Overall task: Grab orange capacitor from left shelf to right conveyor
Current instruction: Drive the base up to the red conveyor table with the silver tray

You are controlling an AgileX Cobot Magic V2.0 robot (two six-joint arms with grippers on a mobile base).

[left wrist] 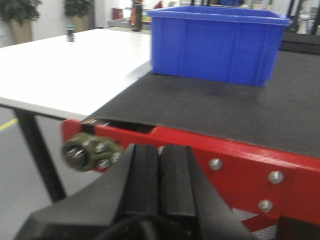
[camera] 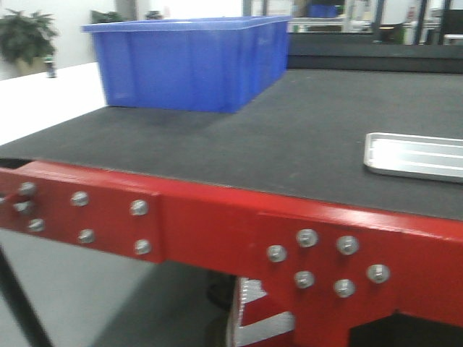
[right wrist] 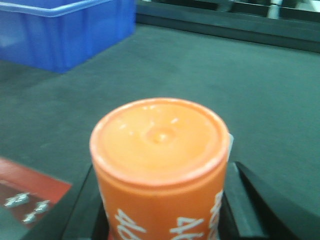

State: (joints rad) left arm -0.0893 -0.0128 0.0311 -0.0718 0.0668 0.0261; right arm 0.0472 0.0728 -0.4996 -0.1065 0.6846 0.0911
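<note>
Short of the belt (right wrist: pixel 225 75), the capacitor (right wrist: pixel 160 160) sits clamped in the right gripper (right wrist: pixel 165 200), so pickup looks done; only the carry over to the belt, set-down and release seem left. Left gripper (left wrist: pixel 160 170) hangs by the red frame (left wrist: pixel 240 155), jaws together, empty.

White table (left wrist: pixel 65 70) on black legs; potted plants (camera: pixel 25 36) by pale wall; grey floor (left wrist: pixel 20 165), yellow line (left wrist: pixel 6 125).
</note>
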